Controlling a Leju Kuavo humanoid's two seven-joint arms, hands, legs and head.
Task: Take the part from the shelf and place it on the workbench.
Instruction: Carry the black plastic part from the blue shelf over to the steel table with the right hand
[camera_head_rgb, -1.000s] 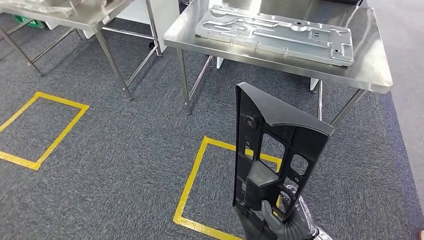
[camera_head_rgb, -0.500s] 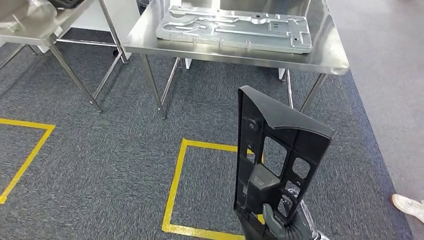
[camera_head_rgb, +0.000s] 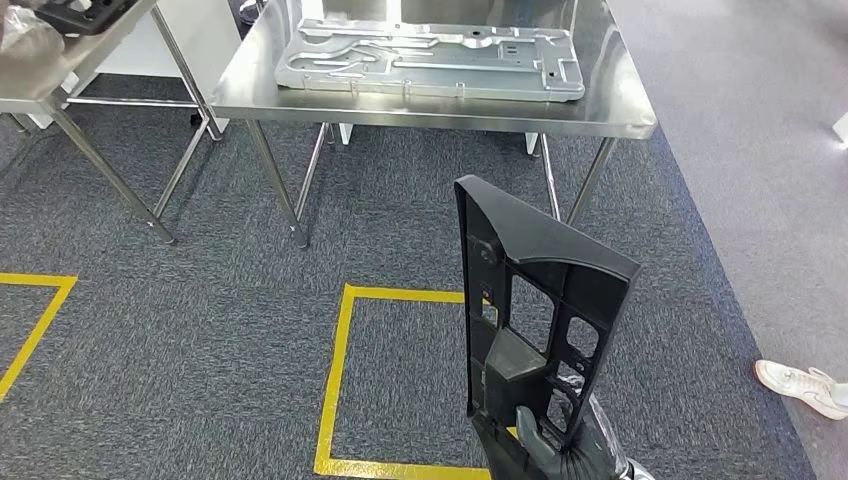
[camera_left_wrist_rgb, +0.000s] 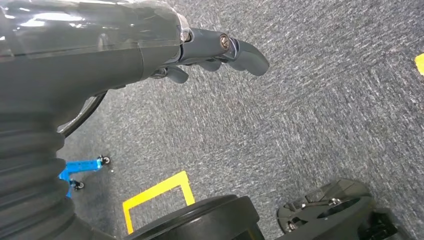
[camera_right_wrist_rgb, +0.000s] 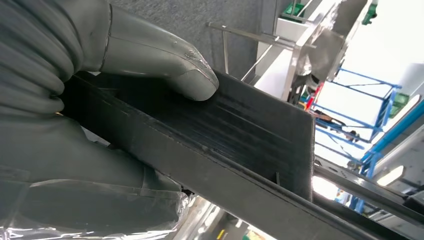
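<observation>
Head view: right hand (camera_head_rgb: 560, 455), fingers clamped on the upright black part (camera_head_rgb: 535, 330) at 5 o'clock, faces the bench (camera_head_rgb: 620, 110) at 12; placing remains; left hand (camera_left_wrist_rgb: 220, 50) holds nothing.

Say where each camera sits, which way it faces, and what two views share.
Head view: high on the body, facing forward and down at the workbench; right hand holds the part.
Left wrist view: behind the left hand, facing carpet.
Right wrist view: behind the right hand, thumb pressed on the part.
Shared: head and right wrist views show the part.
</observation>
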